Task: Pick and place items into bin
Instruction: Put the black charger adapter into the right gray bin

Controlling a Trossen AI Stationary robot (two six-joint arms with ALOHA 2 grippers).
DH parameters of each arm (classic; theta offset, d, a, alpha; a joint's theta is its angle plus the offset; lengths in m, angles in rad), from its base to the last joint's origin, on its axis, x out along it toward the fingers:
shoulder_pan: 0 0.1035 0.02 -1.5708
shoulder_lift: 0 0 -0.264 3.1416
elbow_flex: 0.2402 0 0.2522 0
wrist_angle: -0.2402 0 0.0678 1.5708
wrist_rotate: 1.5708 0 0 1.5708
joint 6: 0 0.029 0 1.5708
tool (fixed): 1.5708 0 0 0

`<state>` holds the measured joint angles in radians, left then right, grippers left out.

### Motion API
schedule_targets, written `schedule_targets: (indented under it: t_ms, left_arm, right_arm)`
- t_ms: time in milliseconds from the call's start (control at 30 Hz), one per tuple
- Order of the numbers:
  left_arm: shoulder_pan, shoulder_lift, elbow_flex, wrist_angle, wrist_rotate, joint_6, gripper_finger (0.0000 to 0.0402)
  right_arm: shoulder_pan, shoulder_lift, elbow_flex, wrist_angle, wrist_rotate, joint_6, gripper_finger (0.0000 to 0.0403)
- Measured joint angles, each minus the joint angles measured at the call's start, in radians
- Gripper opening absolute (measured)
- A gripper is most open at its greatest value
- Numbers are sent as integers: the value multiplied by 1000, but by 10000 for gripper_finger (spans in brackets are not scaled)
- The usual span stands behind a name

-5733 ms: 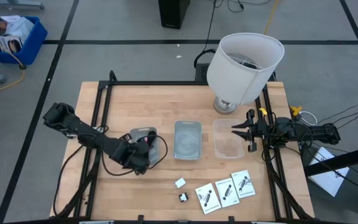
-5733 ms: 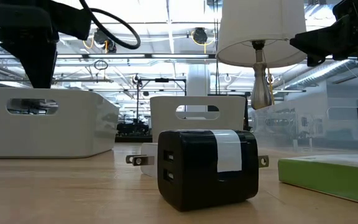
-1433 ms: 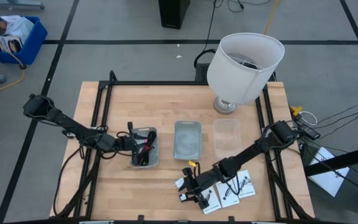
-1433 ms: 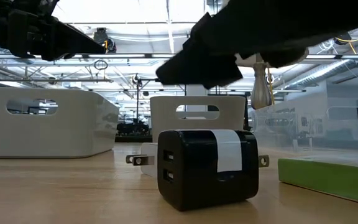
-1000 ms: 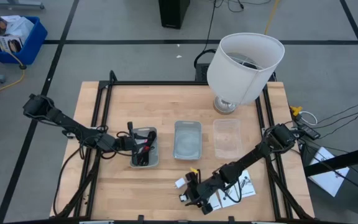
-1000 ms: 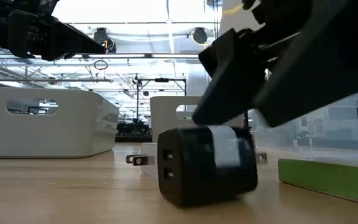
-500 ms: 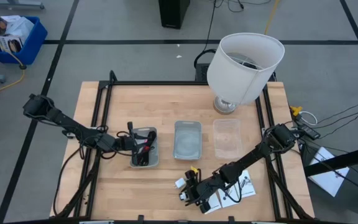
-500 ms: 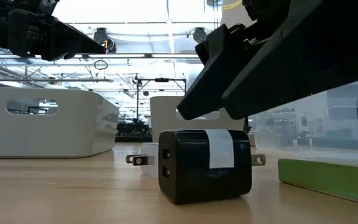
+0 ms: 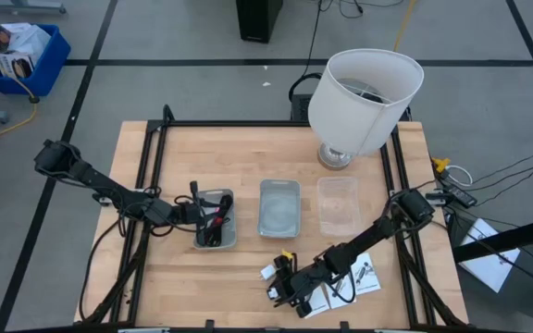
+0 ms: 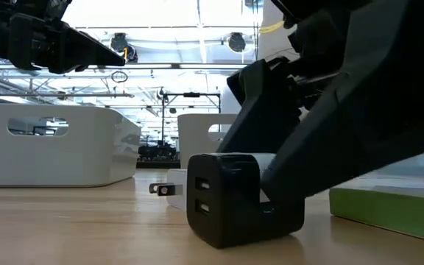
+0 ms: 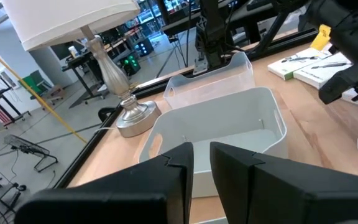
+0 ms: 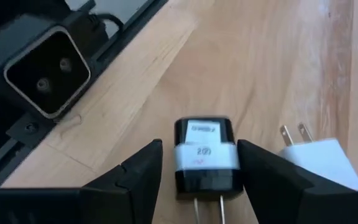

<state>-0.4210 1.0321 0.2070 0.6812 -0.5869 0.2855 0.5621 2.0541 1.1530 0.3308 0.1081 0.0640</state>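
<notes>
The tiny black block [image 12: 205, 155] with a white label lies on the table near the near edge [image 9: 274, 294]. My right gripper [image 12: 199, 144] is open and low over it, one finger on each side, and hides part of it in the low view [image 10: 219, 206]. The tiny white block [image 9: 268, 272] lies just behind it. The white cards [image 9: 359, 277] lie partly under my right arm. The dark red and black-and-red cables [image 9: 213, 222] lie in the left bin. My left gripper [image 9: 192, 211] is slightly open and empty at that bin's left wall. My right gripper's fingers [image 12: 138, 174] stand along the black block's two long sides [image 12: 179, 158], slanting down from the table's right. I cannot tell whether they touch it. The block rests flat on the table, its prongs toward the gripper.
Three bins stand in a row mid-table: the left one [image 9: 216, 239], a grey middle one [image 9: 279, 208] and a clear one [image 9: 339, 205]. A big white lampshade [image 9: 364, 97] on a metal base stands at the far right. A black frame [image 9: 151, 185] borders the table.
My right gripper has come down lower around the black block, and one finger now covers the block's right part in the low view. The block has turned slightly on the table.
</notes>
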Motion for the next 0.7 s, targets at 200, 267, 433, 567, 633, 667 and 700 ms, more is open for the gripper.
schedule_targets:
  t_ms: [200,267,433,567,633,667,700]
  left_arm:
    - [0,0,0,-6,0,-1,63]
    - [0,0,0,-6,0,-2,63]
    - [0,0,0,-6,0,-2,63]
    - [0,0,0,-6,0,2,63]
    - [0,0,0,-6,0,5,63]
    - [0,0,0,-5,0,5,63]
    - [0,0,0,-5,0,5,63]
  right_arm:
    - [-7,0,0,-14,-7,-3,165]
    - [-11,-1,1,-20,-18,0,147]
    - [-13,-1,1,-7,-35,-20,138]
    - [-14,-32,24,-60,-31,-55,138]
    - [-20,-72,44,-107,-23,-71,138]
    - [-24,-99,55,-138,-7,-76,138]
    - [-28,-127,67,-168,12,-81,138]
